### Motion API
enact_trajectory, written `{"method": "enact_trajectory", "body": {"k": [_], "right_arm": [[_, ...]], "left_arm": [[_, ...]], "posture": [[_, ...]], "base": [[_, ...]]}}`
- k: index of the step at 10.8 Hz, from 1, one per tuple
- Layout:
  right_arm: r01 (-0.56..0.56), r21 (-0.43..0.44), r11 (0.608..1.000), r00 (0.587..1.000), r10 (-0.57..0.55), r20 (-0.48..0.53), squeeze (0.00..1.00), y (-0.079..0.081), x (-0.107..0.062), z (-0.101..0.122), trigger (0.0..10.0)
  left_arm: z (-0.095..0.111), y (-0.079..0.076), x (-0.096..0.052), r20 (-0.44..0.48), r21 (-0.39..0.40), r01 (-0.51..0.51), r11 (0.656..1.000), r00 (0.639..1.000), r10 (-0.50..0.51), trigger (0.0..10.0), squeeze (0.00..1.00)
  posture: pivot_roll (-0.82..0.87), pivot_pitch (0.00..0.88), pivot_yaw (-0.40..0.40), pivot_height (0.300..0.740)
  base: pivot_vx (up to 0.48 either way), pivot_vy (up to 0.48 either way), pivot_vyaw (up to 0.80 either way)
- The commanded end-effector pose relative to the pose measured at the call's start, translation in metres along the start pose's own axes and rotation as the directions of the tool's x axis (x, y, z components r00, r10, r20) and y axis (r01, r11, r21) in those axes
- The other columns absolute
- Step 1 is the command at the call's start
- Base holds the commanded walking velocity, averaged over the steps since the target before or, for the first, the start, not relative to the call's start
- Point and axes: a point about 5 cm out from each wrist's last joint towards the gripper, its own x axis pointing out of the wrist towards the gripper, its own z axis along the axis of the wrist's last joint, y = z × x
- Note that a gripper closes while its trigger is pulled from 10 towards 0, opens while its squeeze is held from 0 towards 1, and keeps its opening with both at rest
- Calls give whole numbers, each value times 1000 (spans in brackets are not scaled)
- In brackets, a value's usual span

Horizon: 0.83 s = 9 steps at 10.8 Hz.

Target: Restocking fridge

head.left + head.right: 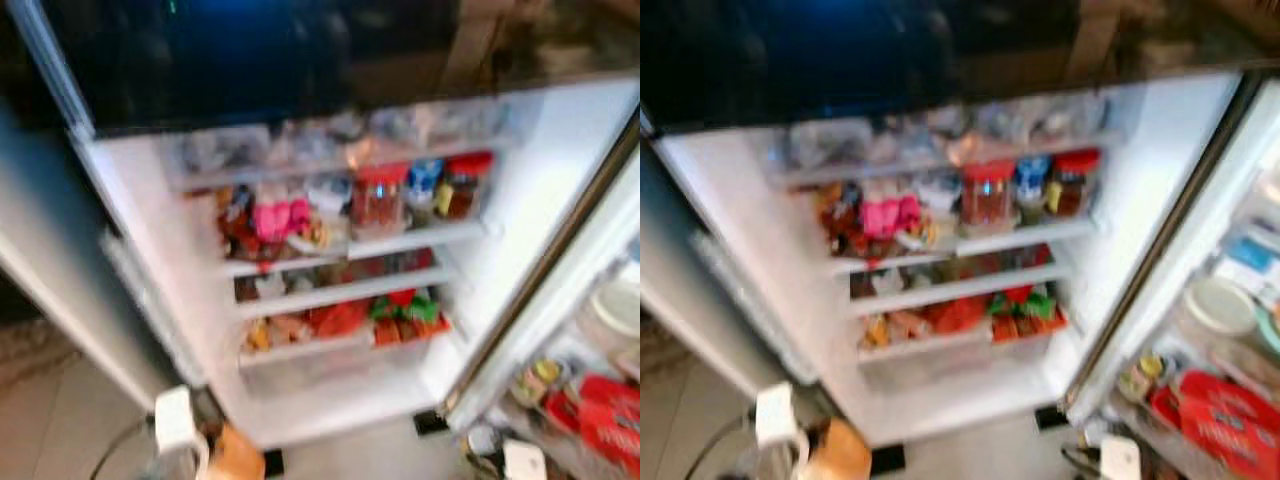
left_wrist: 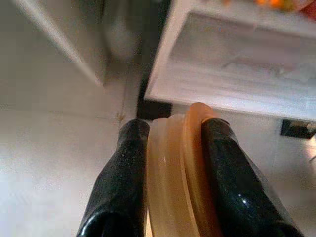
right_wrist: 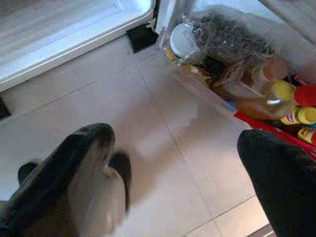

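left hand [image 2: 173,148] clamped on an orange item [image 2: 177,168] above the floor [image 2: 49,148], before the open fridge [image 1: 330,260]; right hand [image 3: 173,163] fully open.

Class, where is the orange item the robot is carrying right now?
The orange item is clamped in the left gripper, low on the robot's left, above the floor before the open fridge.

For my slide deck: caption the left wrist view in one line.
Left gripper clamps a pale orange, ridged item between its black fingers, above the tiled floor before the open fridge.
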Motion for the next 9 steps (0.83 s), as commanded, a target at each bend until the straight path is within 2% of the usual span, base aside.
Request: {"method": "enact_trajectory", "body": {"k": [1,9], "right_arm": [[11,-8,1000,1000,-11,-14,0,-7,-1,-4,10000],[21,-31,999,1000,-21,-3,0,-10,-1,-3,10000]], "left_arm": [[-9,-4,0,-27,-5,13,1000,1000,-14,10000,0],[-11,-5,0,-21,-42,28,999,999,-29,10000,0]], "posture": [[66,0,4,740],[60,0,11,740]], "base": [[0,0,0],[0,0,0]]}}
